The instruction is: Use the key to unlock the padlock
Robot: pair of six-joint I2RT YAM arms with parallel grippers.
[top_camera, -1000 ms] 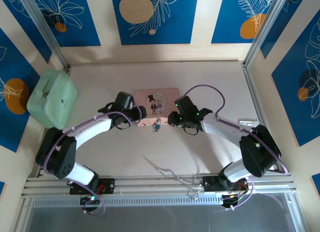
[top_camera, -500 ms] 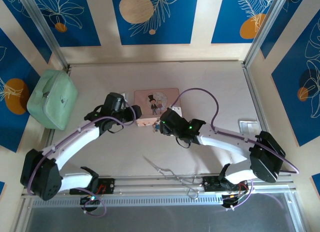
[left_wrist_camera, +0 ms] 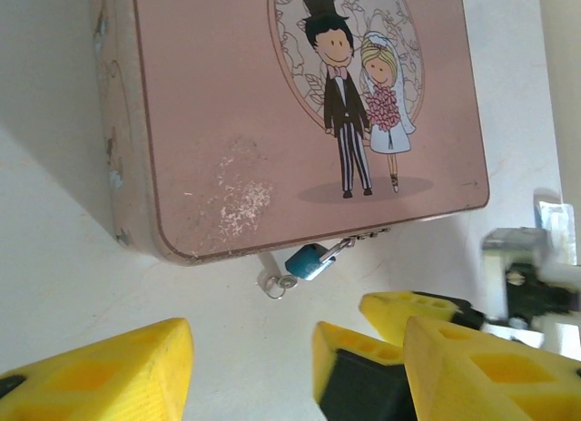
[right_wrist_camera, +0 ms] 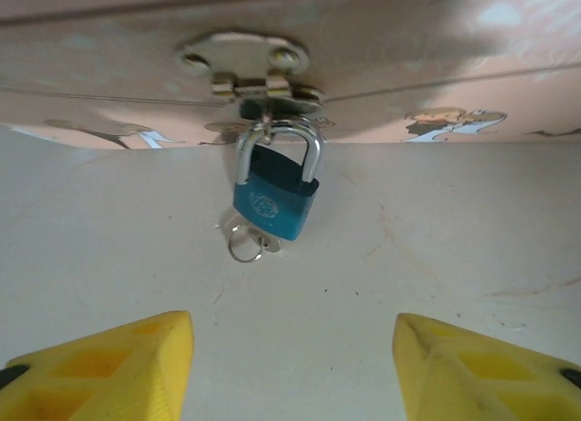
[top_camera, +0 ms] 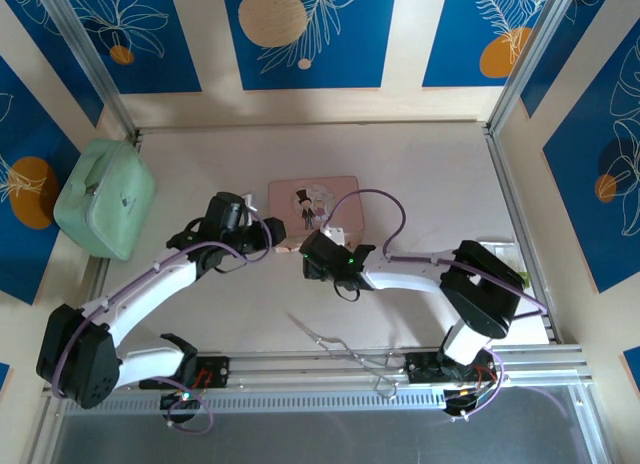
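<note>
The padlock (right_wrist_camera: 272, 199) is tiny, with a blue body and a silvery shackle. It hangs from the hasp (right_wrist_camera: 263, 81) on the front wall of the pink tin (top_camera: 315, 199). A key (right_wrist_camera: 256, 246) with a small ring sticks out of its underside and rests on the table. My right gripper (right_wrist_camera: 290, 367) is open, a short way in front of the padlock, which lies centred between its yellow fingers. My left gripper (left_wrist_camera: 227, 376) is open too, just left of the padlock (left_wrist_camera: 309, 260) and apart from it. The right gripper's fingers (left_wrist_camera: 427, 312) crowd in beside it.
A mint-green case (top_camera: 105, 199) lies at the table's left edge. A long thin wire tool (top_camera: 330, 339) lies near the front rail. A small white object (top_camera: 495, 249) sits by the right frame. The tin (left_wrist_camera: 227, 103) stands close behind both grippers.
My right gripper has slid left along the tin's front and now covers the padlock in the top view. The left arm has raised its gripper slightly.
</note>
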